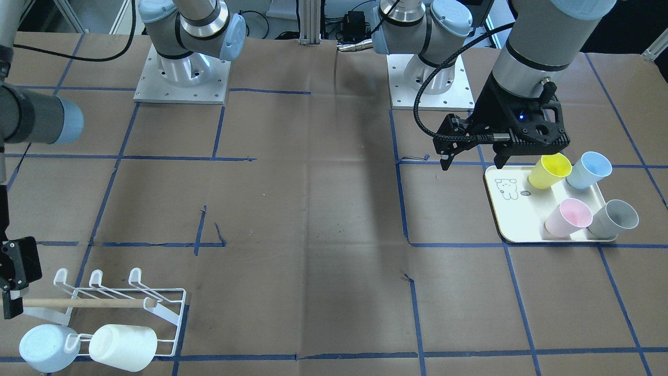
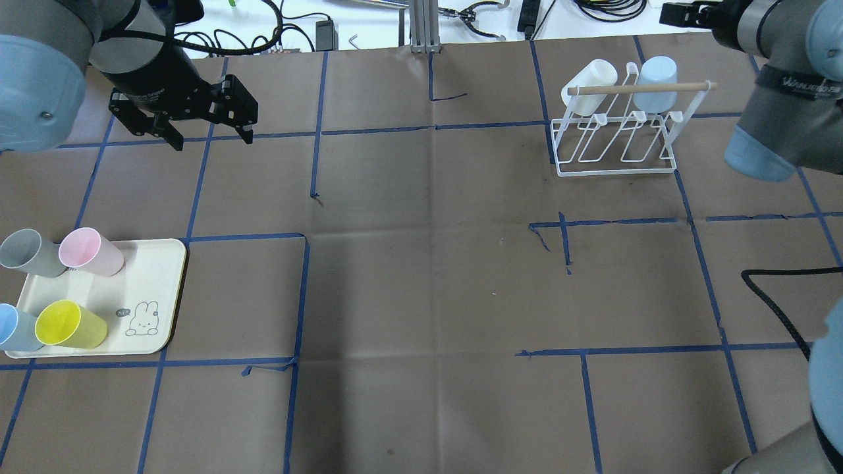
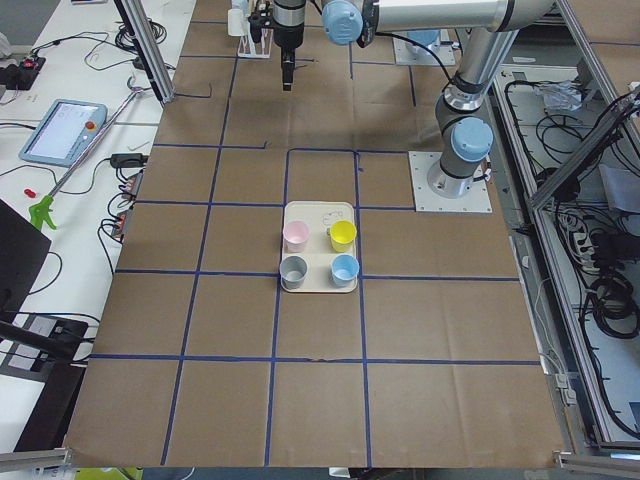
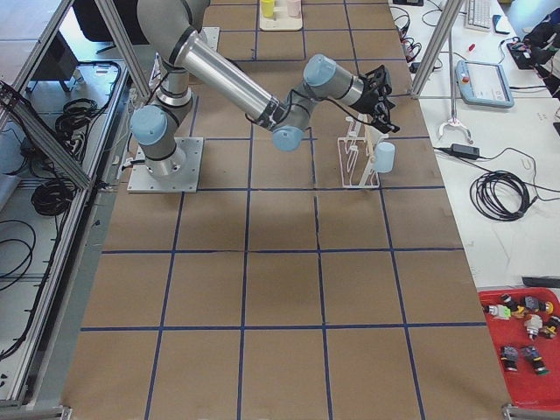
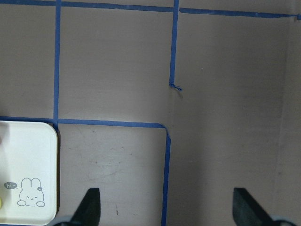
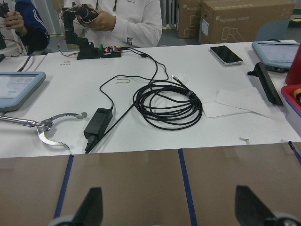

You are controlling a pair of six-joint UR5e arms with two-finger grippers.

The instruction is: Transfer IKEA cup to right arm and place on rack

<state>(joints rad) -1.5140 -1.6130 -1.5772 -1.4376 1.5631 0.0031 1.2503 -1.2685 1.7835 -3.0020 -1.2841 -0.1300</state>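
Four cups stand on a cream tray [image 2: 151, 276]: yellow [image 2: 69, 324], pale-blue [image 2: 14, 328], pink [image 2: 90, 251] and grey [image 2: 27, 253]. My left gripper [image 2: 211, 135] is open and empty, hanging above the table beyond the tray; in the front view it [image 1: 474, 161] is beside the yellow cup [image 1: 549, 171]. The white wire rack [image 2: 619, 141] holds a white cup [image 2: 588, 82] and a pale-blue cup [image 2: 655, 76]. My right gripper [image 1: 13, 292] is open and empty, just past the rack's dowel end [image 1: 78, 302]; its wrist view shows fingertips, the table's edge and the bench beyond.
The tray's corner with the rabbit drawing shows in the left wrist view [image 5: 28, 160]. Beyond the table's far edge a white bench [image 6: 150, 117] carries cables, and a person sits there. Blue tape lines grid the brown table [image 2: 428, 263].
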